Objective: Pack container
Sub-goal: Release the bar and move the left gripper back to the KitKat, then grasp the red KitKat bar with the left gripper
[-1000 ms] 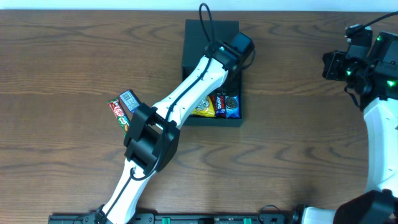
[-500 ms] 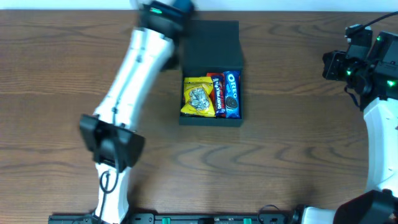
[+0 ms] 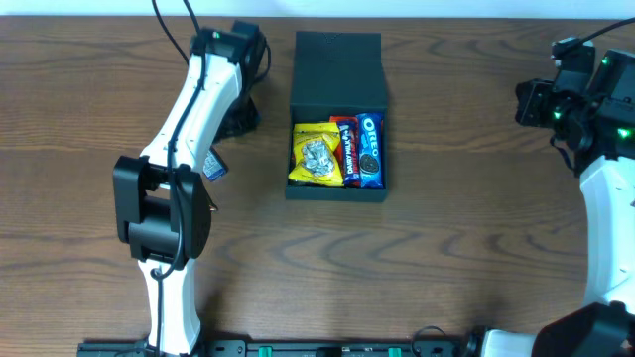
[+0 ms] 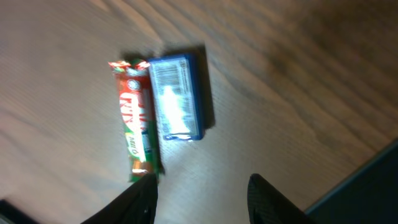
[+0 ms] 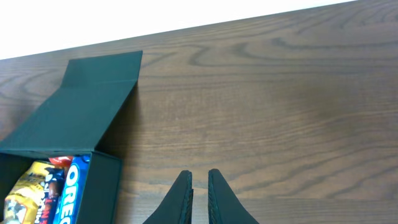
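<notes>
Container: the dark grey-green box (image 3: 337,64) sits at the middle of the table's far half, its tray open to the ceiling.
Long axis: with the lid laid out flat it runs from the near side to the far side of the table; the hinge is on the tray's far wall and the lid points at the far edge.
Contents: a yellow packet (image 3: 316,156), a red packet (image 3: 346,149) and a blue cookie pack (image 3: 369,149) lie side by side, lengthwise along the same line.
Left gripper (image 4: 200,180): over bare wood to the left of the box, fingers spread apart, nothing between them.
Loose snacks: a red-and-green bar (image 4: 137,118) and a blue packet (image 4: 177,96) lie touching, side by side, just ahead of the left fingers; I cannot tell whether a fingertip touches the bar.
Right gripper (image 5: 199,180): well off to the right of the box, fingers all but together, empty.
</notes>
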You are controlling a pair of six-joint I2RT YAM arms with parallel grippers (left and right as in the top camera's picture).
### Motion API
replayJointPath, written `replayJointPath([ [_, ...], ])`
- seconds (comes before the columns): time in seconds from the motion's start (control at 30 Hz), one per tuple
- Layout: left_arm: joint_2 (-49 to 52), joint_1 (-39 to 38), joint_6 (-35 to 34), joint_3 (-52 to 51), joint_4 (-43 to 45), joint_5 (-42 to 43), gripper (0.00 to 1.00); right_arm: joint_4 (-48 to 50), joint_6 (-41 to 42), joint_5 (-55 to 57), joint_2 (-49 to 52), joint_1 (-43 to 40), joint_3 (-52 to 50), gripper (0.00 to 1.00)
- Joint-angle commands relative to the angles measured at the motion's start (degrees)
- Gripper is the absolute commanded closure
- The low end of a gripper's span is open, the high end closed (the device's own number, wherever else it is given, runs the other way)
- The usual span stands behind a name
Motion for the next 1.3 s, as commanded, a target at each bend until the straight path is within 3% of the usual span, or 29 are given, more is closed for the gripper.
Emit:
replayJointPath([
  [0.0, -5.0, 2.2, -0.6, -6.7, 3.8, 4.2, 0.51, 0.4, 0.6, -0.2, -1.2, -0.3, 0.5, 0.90],
  [0.1, -6.4, 3.8, 0.2, -11.9, 8.0, 5.5, 0.44, 0.5, 0.6, -0.2, -1.2, -0.2, 0.5, 0.90],
  [0.5, -6.5, 5.6, 0.2, -21.4, 15.7, 7.0, 0.44, -0.4, 0.6, -0.4, -1.2, -0.2, 0.5, 0.90],
  [1.27, -6.3, 8.1, 0.7, -24.9, 24.1, 7.3, 0.30, -0.7, 0.6, -0.4, -1.2, -0.2, 0.5, 0.90],
])
